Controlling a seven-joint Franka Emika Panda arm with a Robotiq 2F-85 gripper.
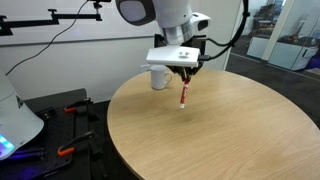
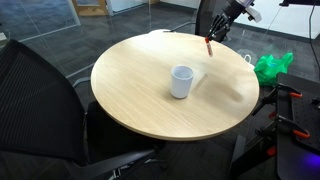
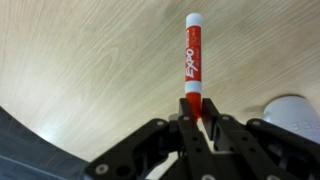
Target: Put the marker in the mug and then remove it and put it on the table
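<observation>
At the bottom of the wrist view, the gripper [image 3: 197,118] pinches the red marker [image 3: 193,55] by one end. Its white tip points up the frame across open tabletop. The table [image 3: 80,60] edge curves across the lower left. The mug [image 3: 293,112] sits at lower right, apart from the marker.

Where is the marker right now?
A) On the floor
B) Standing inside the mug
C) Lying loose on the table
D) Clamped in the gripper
D: in the wrist view the gripper is shut on one end of the marker, and an exterior view shows it well away from the mug.
</observation>
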